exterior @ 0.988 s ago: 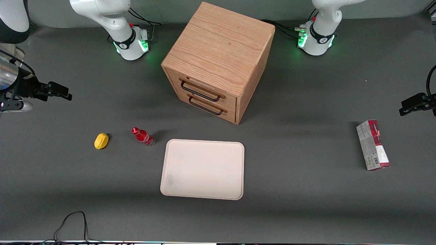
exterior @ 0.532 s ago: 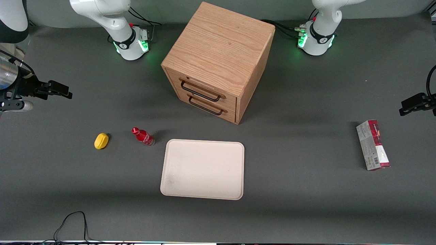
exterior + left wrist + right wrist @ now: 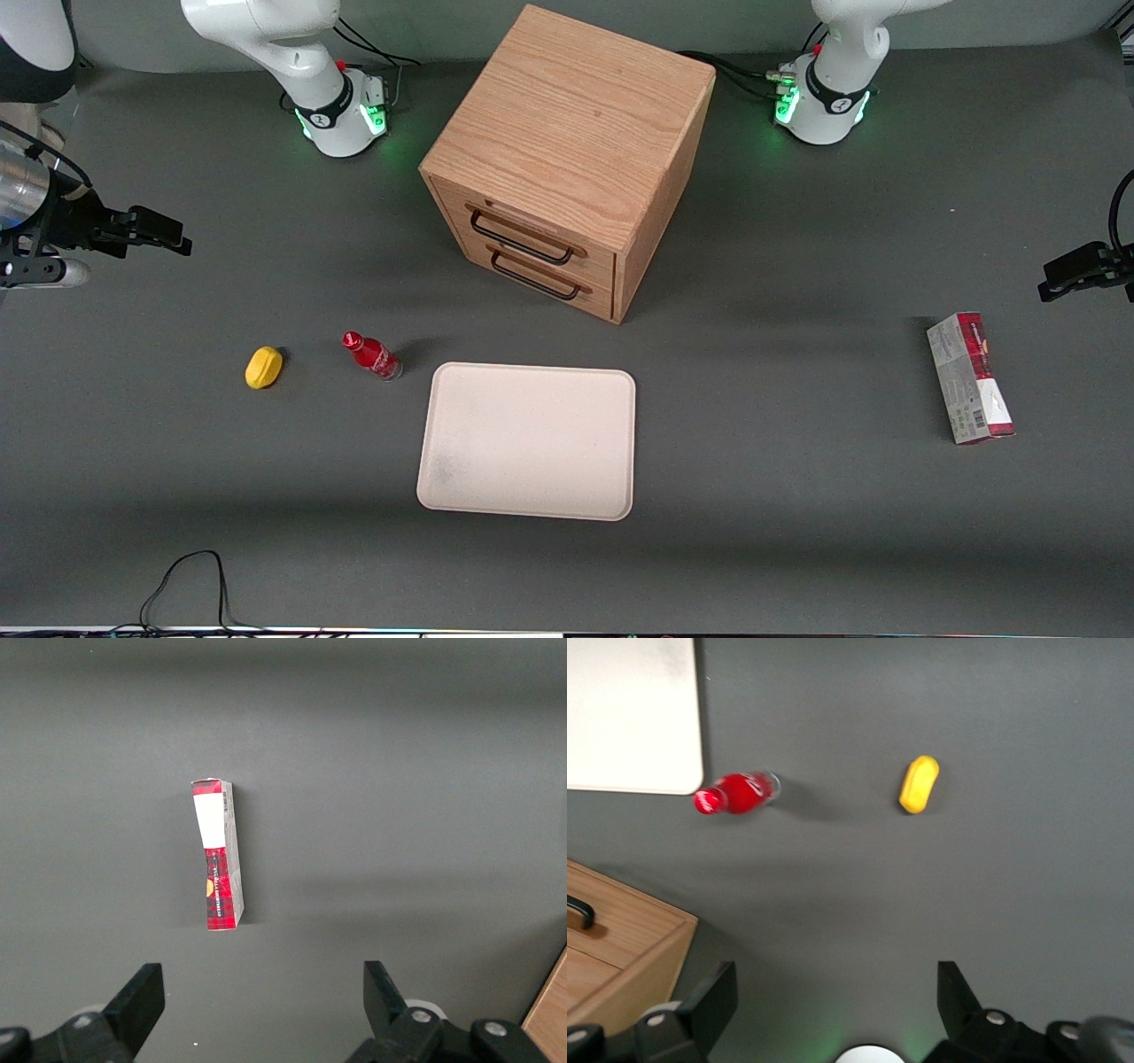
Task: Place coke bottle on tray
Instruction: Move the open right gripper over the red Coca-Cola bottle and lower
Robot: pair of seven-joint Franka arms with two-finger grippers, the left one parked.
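The bottle (image 3: 371, 354) stands upright on the tabletop, just beside the tray (image 3: 529, 440) near the tray's corner that lies toward the working arm's end and away from the front camera. It does not touch the tray. A yellow lump (image 3: 263, 367) lies near the bottle, closer to the working arm's end. A wooden cabinet (image 3: 567, 151) stands farther from the front camera, its two drawers shut. A carton (image 3: 969, 377) lies toward the parked arm's end.

The gripper (image 3: 168, 236) hangs above the tabletop edge at the working arm's end, well apart from the bottle and holding nothing. Its jaws are spread wide, seen in the right wrist view as two dark fingers (image 3: 709, 1005) with bare tabletop between them.

The step in hand looks like the approach. To do it well, the gripper should probably travel over the lump, centre on the bottle's body, and close gently below the red cap so the small bottle does not tip.
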